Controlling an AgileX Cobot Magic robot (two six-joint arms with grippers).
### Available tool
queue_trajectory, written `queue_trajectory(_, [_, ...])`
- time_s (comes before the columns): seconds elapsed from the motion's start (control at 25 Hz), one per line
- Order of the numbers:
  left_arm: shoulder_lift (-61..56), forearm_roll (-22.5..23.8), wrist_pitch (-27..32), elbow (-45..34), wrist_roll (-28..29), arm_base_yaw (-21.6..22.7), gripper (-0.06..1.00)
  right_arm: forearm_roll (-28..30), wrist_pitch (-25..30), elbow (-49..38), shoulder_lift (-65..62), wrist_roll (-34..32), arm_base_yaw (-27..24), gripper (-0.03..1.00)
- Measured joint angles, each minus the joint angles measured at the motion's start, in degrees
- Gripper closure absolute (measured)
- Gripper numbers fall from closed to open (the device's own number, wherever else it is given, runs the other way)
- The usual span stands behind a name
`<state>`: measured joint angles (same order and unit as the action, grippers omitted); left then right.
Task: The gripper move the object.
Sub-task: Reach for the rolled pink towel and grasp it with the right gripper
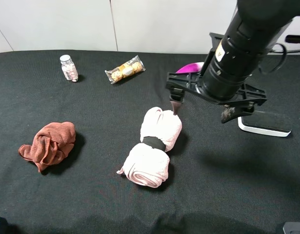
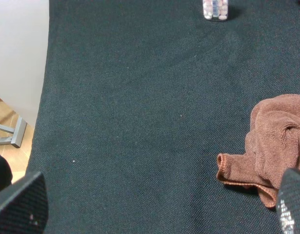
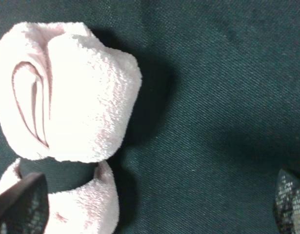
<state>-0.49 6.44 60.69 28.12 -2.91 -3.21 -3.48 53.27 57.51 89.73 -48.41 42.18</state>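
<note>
Pink rolled towel (image 1: 154, 146) lies partly below the right pincer (image 1: 201, 113), spread wide, empty; capped bottle (image 1: 66, 60) seemingly holds pink pills (image 1: 70, 73).

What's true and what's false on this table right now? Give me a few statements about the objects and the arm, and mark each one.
1. The right gripper is open and holds nothing. True.
2. The pink towel roll has a black band around its middle. True.
3. The brown cloth is folded into a neat flat square. False: it lies crumpled in a heap.
4. The small bottle lies on its side. False: it stands upright.
5. The snack packet rests on top of the pink towel roll. False: it lies apart from it, farther back on the table, nearer the bottle.
</note>
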Motion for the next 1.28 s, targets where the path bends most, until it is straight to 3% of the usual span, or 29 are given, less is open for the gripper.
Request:
queue_trajectory(0.56, [0.0,0.0,0.0,0.0,0.0,0.0,-0.05,-6.4,-4.7,0.0,7.4,3.4,0.1,0.27])
queue_trajectory(1.28, [0.0,0.1,0.0,0.0,0.0,0.0,-0.05,-9.8,-11.1,0.0,12.9,3.4,3.4,0.27])
